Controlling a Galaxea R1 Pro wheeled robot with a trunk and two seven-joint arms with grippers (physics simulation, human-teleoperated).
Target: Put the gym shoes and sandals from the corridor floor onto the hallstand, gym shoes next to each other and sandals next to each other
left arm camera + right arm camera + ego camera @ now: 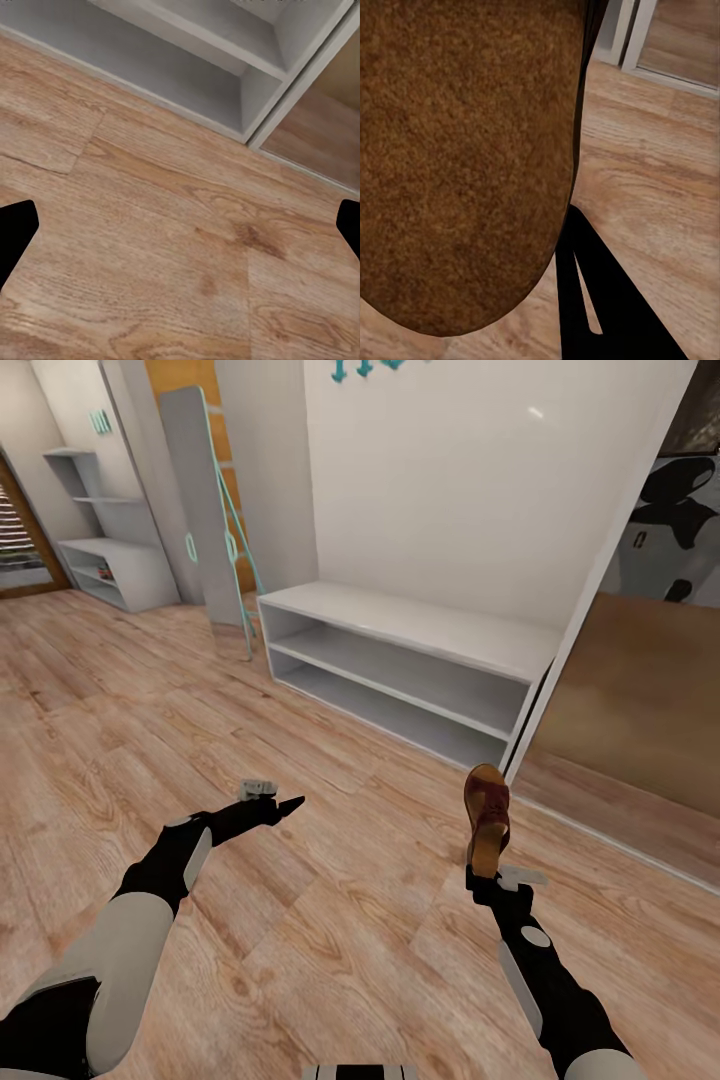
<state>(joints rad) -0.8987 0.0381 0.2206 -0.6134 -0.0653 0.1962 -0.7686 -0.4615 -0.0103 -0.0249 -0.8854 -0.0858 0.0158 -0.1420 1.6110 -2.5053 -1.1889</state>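
Lower right, our right gripper [486, 868] pinches a brown sandal [487, 815] upright; lower left, our left gripper [283, 804] hangs spread over the corridor floor [330, 920].

Low white two-tier rack [400, 660] stands against white wall [450, 480]. Teal hooks [360, 368] on wall high above rack. Tall grey board [205, 510] with teal handle leans just left of rack. Orange door [185, 375] behind board. Glossy brown sliding panel [640, 710] immediately right of rack.
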